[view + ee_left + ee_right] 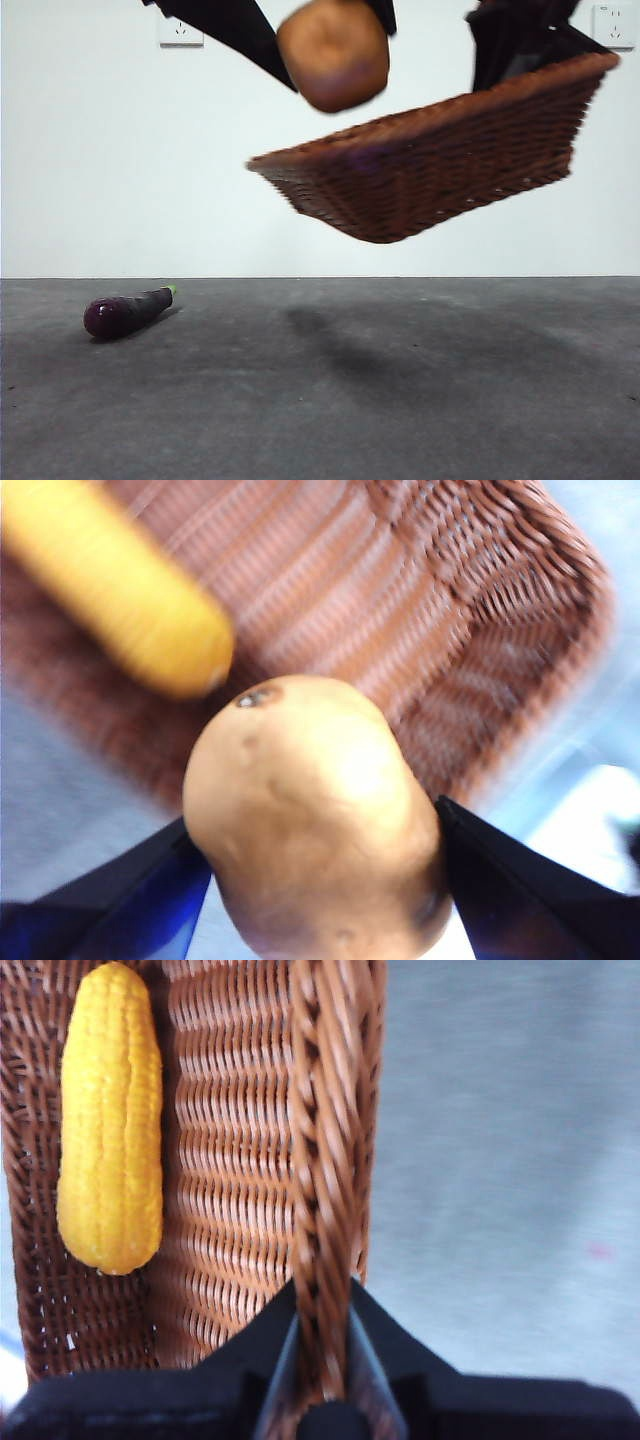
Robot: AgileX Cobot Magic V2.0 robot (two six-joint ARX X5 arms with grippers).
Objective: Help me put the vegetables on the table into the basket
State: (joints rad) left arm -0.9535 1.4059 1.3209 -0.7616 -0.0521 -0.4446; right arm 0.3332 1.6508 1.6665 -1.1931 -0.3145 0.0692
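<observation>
Hanging tilted in the air well above the surface [400, 400], the dark-brown woven basket [440, 165] is pinched at its braided rim by the right hand [322, 1360], its right end raised. A yellow corn cob [110, 1120] lies lengthwise inside. The left hand [315, 870] grips the tan potato [333, 55] just above the basket's lower end. The glossy purple eggplant [125, 312] lies on the surface, green stem pointing away.

Rear wall [100, 160]: plain white, evenly lit. Two white wall sockets mounted high, one upper left [180, 32], one upper right [613, 26]. Tabletop [450, 400]: dark grey, matte, faintly mottled, carrying soft diffuse shadows.
</observation>
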